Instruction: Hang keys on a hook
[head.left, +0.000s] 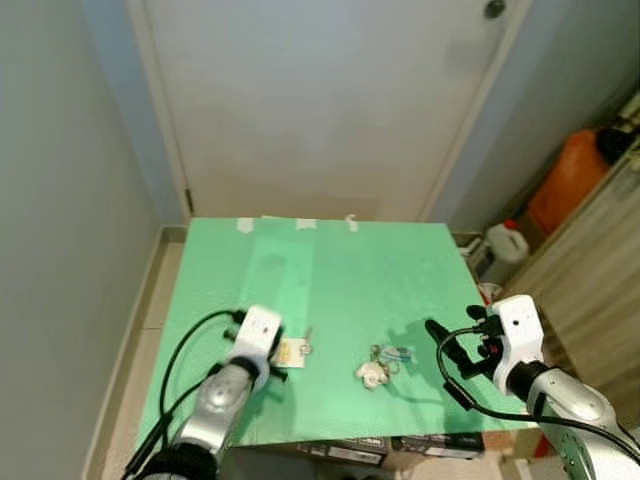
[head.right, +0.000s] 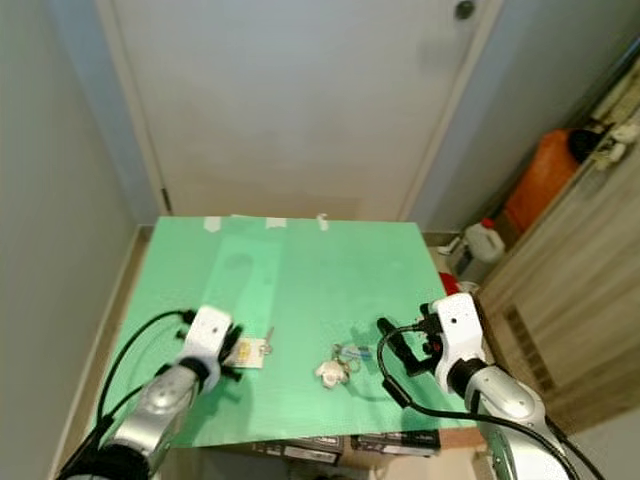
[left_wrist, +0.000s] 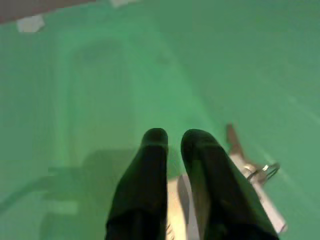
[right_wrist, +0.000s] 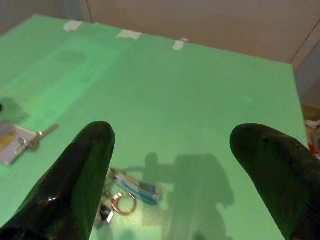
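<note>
Both arms are silver metal with a smooth, rounded, tube-like shape, and each ends in a white boxy wrist housing with rounded corners. The left tool (head.left: 283, 352) has two long black fingers (left_wrist: 145, 180) with blunt rounded tips and a slightly glossy surface. The right tool (head.left: 440, 345) has the same black fingers (right_wrist: 80, 175), thick and tapering to rounded ends. A black cable loops out in a wide arc from each wrist housing and runs back along the arm. Small dark fittings sit on the side of the right wrist housing.
</note>
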